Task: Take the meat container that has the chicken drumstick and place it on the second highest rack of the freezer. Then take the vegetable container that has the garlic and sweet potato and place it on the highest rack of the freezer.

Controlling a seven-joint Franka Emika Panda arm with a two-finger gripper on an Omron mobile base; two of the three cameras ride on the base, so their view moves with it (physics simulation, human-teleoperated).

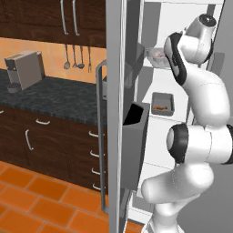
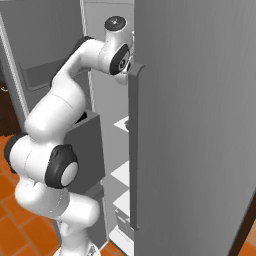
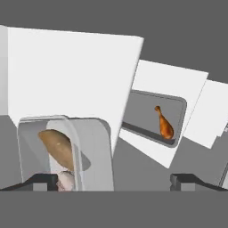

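Gripper (image 3: 113, 180) stands fully open with nothing between its fingertips; the two dark tips sit at 7 and 5 o'clock of the hand view, well apart. Vegetable container (image 3: 67, 151), a clear-walled grey tray, lies at 8 o'clock in that view, just beside the left tip, resting on the highest rack (image 3: 71, 71) of the freezer (image 1: 182, 73). Inside it the sweet potato (image 3: 59, 147) lies lengthwise, and the garlic (image 3: 67, 180) sits at the tray's near end, touching or almost touching the root; which one cannot tell. Meat container (image 3: 153, 116) rests on the shelf below, at 3 o'clock in the hand view, with the chicken drumstick (image 3: 164, 123) lying toward its right end. From the left base view the same grey tray (image 1: 162, 103) shows at centre right on a white shelf, the vegetable tray (image 1: 157, 57) above it at 1 o'clock, partly hidden by the arm. Freezer door (image 1: 116, 113) stands open, dark bins (image 1: 136, 145) on its inner face.
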